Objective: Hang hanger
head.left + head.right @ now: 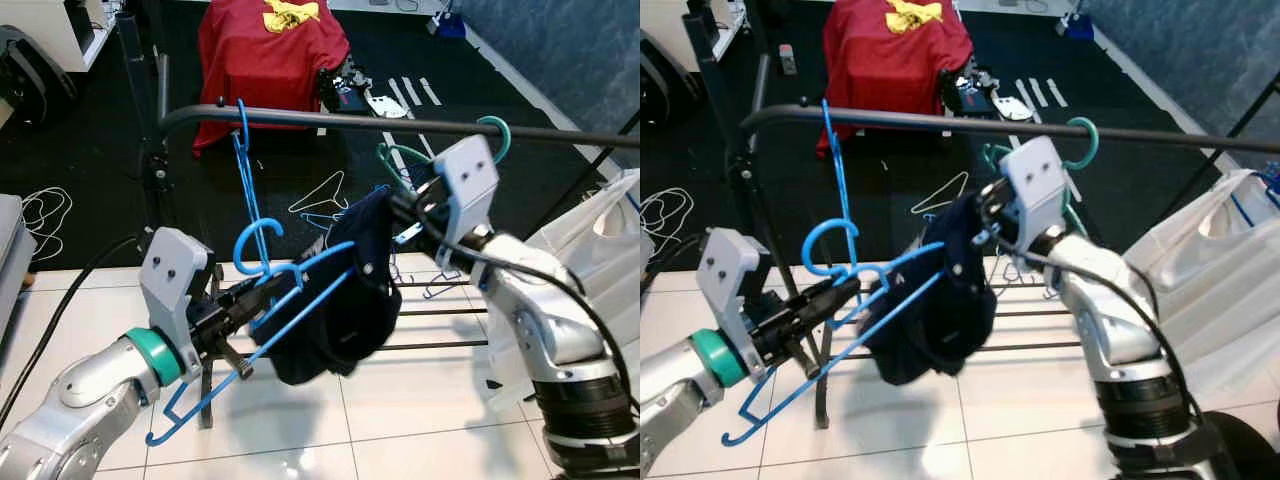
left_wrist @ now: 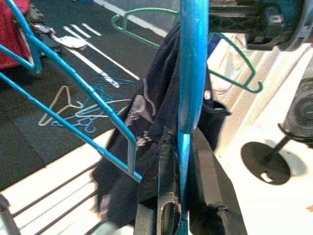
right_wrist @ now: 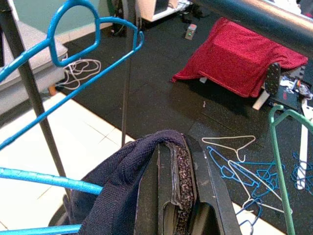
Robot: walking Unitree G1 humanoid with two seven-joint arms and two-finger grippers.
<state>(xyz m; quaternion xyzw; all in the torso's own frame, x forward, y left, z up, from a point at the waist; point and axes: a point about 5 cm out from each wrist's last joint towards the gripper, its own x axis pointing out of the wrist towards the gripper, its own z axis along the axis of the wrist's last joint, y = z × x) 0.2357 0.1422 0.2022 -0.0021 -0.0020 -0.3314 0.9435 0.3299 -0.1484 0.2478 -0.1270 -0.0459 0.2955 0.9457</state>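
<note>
Left gripper (image 1: 232, 322) low at the robot's left, jaws clamped on the neck of the blue hanger (image 1: 262, 272), just below its hook; hanger tilted, its hook free in the air below the rail (image 1: 330, 120), not yet over it; a second blue hanger (image 1: 243, 160) already hangs from the rail just above.

Centre: dark navy garment (image 1: 345, 290) draped on the held hanger's far arm, bunched and sagging, apparently only part-way on; whether both shoulders are seated cannot be told.

Right gripper (image 1: 400, 212) comes in from the right at garment height; right wrist view shows jaws pinched narrow on a fold of the navy cloth (image 3: 127, 196); green hanger (image 1: 490, 135) hooked on the rail just behind this arm; white plastic bag (image 1: 600, 240) at far right.

Floor behind: loose hangers (image 1: 320, 200) on the black mat; red cloth (image 1: 265, 50) over something farther back.

Judgement: task mid-way; hanger and garment are in hand, garment being dressed onto the hanger; left to do: settle the cloth, release it on the right, lift the hook up and over the rail, let go.
</note>
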